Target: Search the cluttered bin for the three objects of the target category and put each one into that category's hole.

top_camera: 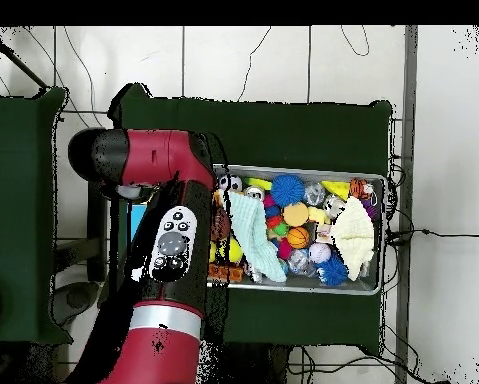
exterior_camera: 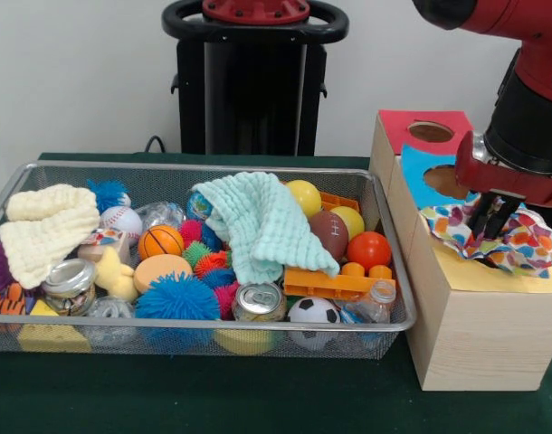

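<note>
My gripper (exterior_camera: 487, 231) stands over the yellow-topped wooden box (exterior_camera: 493, 276) at the right. Its fingers are close together and press down into the middle of a colourfully patterned fabric piece (exterior_camera: 529, 244), which bunches up around them and spreads over the yellow top. The hole in the yellow top is hidden under the fabric. The wire mesh bin (exterior_camera: 204, 166) lies to the left, full of toys. A small dotted white patch (exterior_camera: 102, 239) shows by the baseball; I cannot tell if it is fabric. In the overhead view the arm (top_camera: 168, 250) hides the boxes and the gripper; the bin (top_camera: 378, 180) shows beside it.
A mint waffle cloth (exterior_camera: 262, 221) drapes over the bin's middle and a cream waffle cloth (exterior_camera: 42, 226) lies at its left. Balls, cans and an orange plastic toy (exterior_camera: 335, 282) fill the rest. Behind the yellow box stand the blue-topped hole (exterior_camera: 448, 181) and the red-topped hole (exterior_camera: 430, 132).
</note>
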`<action>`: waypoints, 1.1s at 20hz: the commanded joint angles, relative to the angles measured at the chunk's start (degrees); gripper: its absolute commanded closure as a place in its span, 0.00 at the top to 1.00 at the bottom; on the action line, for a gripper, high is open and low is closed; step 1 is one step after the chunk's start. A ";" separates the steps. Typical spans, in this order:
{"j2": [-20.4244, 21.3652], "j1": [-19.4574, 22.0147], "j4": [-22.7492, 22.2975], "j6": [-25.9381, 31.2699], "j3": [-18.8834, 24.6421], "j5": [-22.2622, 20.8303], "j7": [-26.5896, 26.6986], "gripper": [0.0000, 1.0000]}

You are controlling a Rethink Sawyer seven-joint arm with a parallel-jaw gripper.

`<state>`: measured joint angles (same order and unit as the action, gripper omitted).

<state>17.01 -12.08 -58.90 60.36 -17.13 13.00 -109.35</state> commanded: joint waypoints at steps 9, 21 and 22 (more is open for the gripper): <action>-5.45 1.68 -8.27 -10.23 7.44 -0.20 -6.93 0.00; -9.00 2.07 -5.32 -11.03 7.76 0.12 -7.91 0.00; -9.38 1.86 -4.97 -11.03 7.29 -0.15 -8.29 0.00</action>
<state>14.70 -11.96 -58.97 54.07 -16.14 13.34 -109.35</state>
